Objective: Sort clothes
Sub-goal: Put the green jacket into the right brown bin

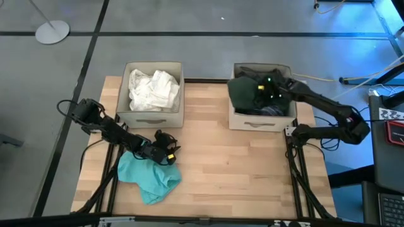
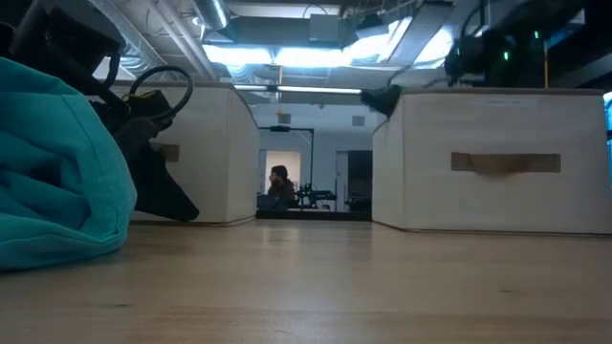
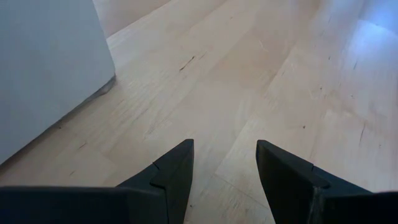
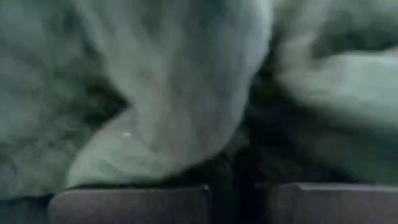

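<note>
Left end effector (image 1: 172,151) open, empty; right end effector (image 1: 262,88) closed on dark green garment (image 1: 243,93).

Grey floor, lit ceiling
Black lines cross the grey floor (image 1: 208,50); ceiling lights (image 2: 287,53) glow above a doorway (image 2: 285,182).

Two boxes (image 1: 150,113) (image 1: 262,120) side by side hold clothes; another garment (image 1: 148,176) lies before the left one
</note>
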`<control>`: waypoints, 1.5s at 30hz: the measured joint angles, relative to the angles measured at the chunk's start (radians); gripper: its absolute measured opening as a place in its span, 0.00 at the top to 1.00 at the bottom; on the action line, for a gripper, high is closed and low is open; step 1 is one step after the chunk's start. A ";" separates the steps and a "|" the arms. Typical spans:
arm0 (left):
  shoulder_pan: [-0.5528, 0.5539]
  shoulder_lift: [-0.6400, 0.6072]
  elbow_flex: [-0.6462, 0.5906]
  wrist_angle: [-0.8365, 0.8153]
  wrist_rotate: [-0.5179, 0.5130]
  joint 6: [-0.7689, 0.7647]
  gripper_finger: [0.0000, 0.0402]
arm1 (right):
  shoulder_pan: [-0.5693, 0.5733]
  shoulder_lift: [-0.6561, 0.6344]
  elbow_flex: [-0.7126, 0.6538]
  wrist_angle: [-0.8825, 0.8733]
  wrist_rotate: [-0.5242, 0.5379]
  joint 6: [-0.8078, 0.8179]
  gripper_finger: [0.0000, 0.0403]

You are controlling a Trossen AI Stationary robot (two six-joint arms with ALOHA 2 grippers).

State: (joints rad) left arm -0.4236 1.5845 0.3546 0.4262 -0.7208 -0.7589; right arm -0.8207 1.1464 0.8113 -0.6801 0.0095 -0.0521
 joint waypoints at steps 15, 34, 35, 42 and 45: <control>0.002 0.000 0.000 0.002 -0.017 -0.004 0.59 | 0.000 0.172 -0.156 0.178 -0.084 0.102 0.96; -0.001 0.000 0.000 0.003 -0.017 -0.019 0.59 | 0.003 0.124 0.059 -0.075 -0.047 0.058 0.79; -0.001 0.000 0.000 0.003 -0.017 -0.018 0.59 | 0.003 0.123 0.084 -0.099 -0.046 0.049 0.77; -0.001 0.000 0.000 0.002 -0.017 -0.016 0.59 | 0.003 0.123 0.272 -0.274 0.073 0.037 0.58; -0.001 0.000 0.000 0.002 -0.017 -0.018 0.59 | 0.003 0.122 0.383 -0.392 0.116 0.019 0.52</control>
State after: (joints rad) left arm -0.4248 1.5848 0.3546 0.4286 -0.7376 -0.7767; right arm -0.8181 1.2685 1.1943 -1.0721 0.1257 -0.0327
